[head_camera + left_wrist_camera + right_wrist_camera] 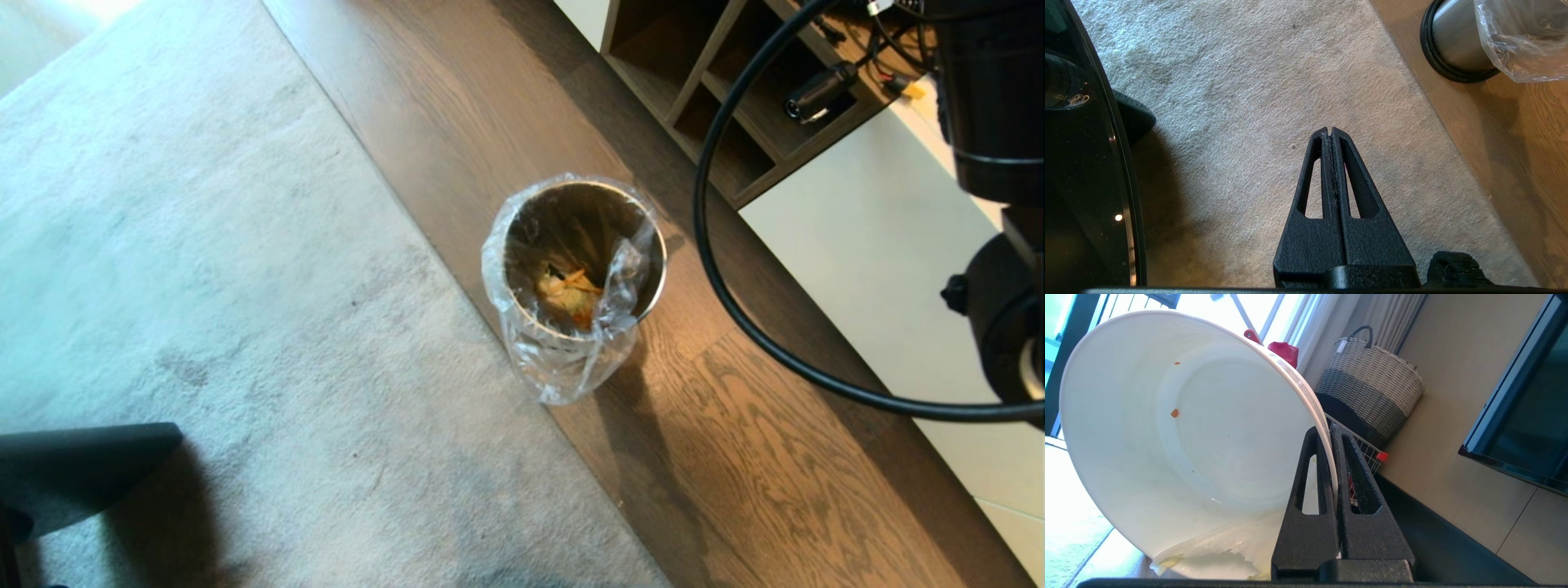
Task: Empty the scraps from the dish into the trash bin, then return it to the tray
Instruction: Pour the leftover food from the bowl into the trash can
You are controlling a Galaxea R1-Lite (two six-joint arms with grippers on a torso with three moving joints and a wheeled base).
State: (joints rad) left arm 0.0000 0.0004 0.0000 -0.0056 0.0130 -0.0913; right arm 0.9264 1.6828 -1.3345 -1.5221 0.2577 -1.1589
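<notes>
My right gripper (1329, 430) is shut on the rim of the dish (1180, 433), a cream-white bowl held tilted on its side; its inside holds only a few tiny orange specks and a pale leaf-like bit stuck at the wall. The trash bin (575, 269), brushed metal with a clear liner, stands on the wood floor in the head view; orange and pale scraps (569, 294) lie at its bottom. My left gripper (1329, 130) is shut and empty over the carpet, with the trash bin (1457, 41) off to one side. The tray is out of view.
A grey carpet (204, 269) borders the wood floor (735, 425). A wooden shelf unit (735, 90) stands behind the bin, and my right arm's cable (710, 245) loops near it. A wicker basket (1372, 388) and a dark screen (1527, 416) show past the bowl.
</notes>
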